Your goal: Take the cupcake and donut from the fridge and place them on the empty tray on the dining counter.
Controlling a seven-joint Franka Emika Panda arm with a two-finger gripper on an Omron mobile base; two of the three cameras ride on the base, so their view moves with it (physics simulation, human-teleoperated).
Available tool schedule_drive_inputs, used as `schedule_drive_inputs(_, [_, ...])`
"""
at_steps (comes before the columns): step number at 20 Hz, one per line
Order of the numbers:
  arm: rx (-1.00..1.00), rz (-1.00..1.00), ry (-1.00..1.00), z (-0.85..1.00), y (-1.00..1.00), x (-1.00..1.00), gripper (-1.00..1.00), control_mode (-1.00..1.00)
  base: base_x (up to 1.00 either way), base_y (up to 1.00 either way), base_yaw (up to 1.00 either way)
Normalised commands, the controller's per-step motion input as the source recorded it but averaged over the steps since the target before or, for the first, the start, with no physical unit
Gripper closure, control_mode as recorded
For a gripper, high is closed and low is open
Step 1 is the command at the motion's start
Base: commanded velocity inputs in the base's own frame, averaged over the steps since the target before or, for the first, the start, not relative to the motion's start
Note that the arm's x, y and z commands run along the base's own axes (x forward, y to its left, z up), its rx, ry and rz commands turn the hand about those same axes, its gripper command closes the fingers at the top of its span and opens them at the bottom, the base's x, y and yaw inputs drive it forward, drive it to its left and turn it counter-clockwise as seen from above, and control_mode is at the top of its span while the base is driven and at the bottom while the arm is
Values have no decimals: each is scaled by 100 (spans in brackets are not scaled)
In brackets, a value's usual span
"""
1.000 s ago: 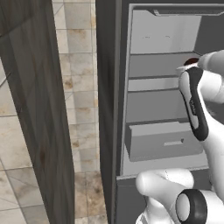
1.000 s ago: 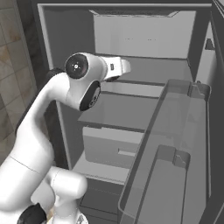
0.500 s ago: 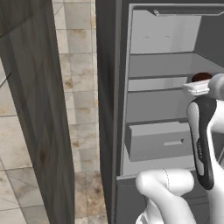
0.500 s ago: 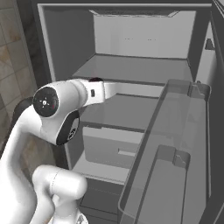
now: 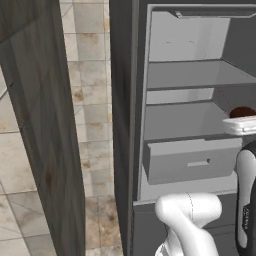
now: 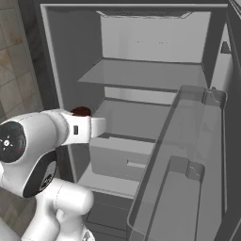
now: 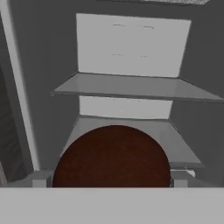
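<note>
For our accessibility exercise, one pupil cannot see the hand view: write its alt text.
A dark brown cupcake looms close at the bottom of the view, held between the gripper's fingertips. Behind it is the fridge interior, light grey, with one shelf above the cupcake's level.

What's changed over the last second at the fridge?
The arm has dropped and swung lower, bringing the cupcake, which is held between the fingertips, down level with the middle shelf. The cupcake is gripped. The fridge and its drawer stayed put.
</note>
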Motion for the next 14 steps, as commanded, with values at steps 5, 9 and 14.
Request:
schedule_drive_inputs(5, [14, 0, 0, -37, 45, -53, 100, -100, 0, 0, 0])
schedule_drive_inputs(9, [0, 0, 0, -7, 41, 24, 100, -100, 0, 0, 0])
schedule_drive_inputs(14, [0, 1, 0, 0, 4, 29, 100, -100, 0, 0, 0])
